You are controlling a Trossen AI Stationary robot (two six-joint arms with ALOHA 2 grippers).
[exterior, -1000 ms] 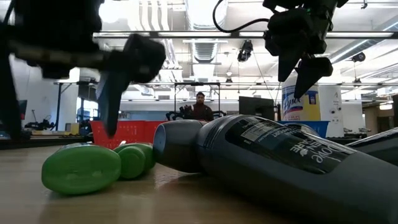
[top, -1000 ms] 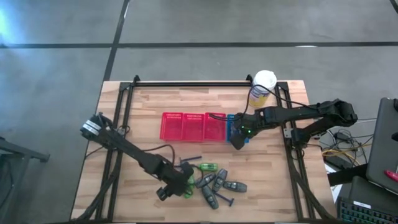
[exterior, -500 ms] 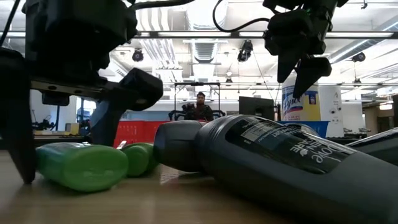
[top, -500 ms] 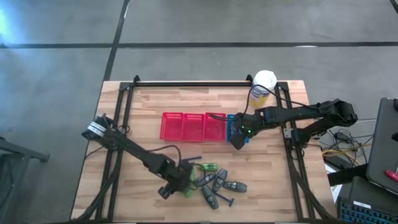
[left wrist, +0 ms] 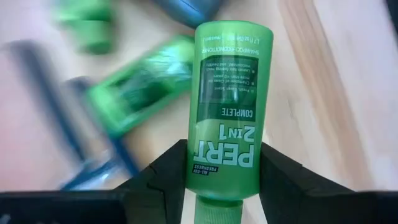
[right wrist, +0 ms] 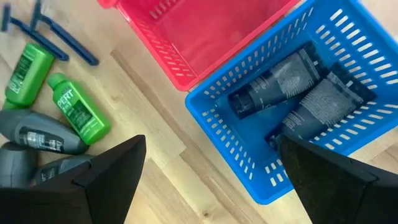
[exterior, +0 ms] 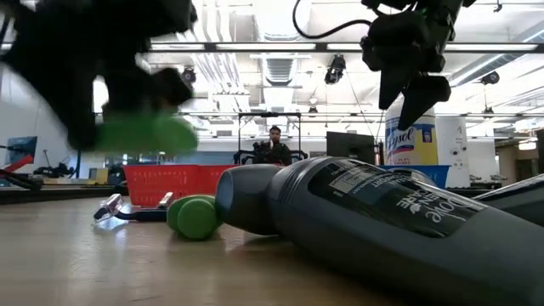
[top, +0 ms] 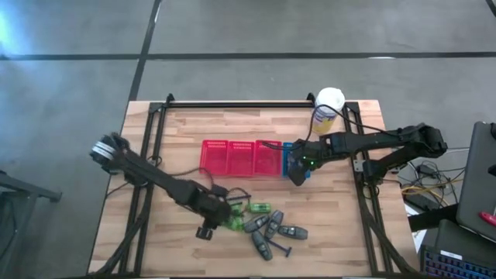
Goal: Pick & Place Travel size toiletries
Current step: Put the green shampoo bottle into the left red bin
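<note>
- The left arm reaches from the table's left edge diagonally toward the front centre, its left gripper at the near edge of the toiletry cluster and raised off the wood — the low view shows it above the table.
- Its fingers are clamped on a green bottle, squeezing the cap end; the label reads "PERT 2 in 1", and the bottle points out past the fingertips.
- The rest of the toiletries lie on the table just beside that gripper: two other green bottles, dark grey tubes packed together, and thin dark sticks — blue-handled in the right wrist view.
- The right arm stretches in from the table's right side, elbow out, with the right gripper hovering over the blue basket.
- Its fingers are spread wide apart and hold nothing.
- Two dark grey tubes already lie inside the blue basket, side by side.
- The red basket touches the blue one on its left.
</note>
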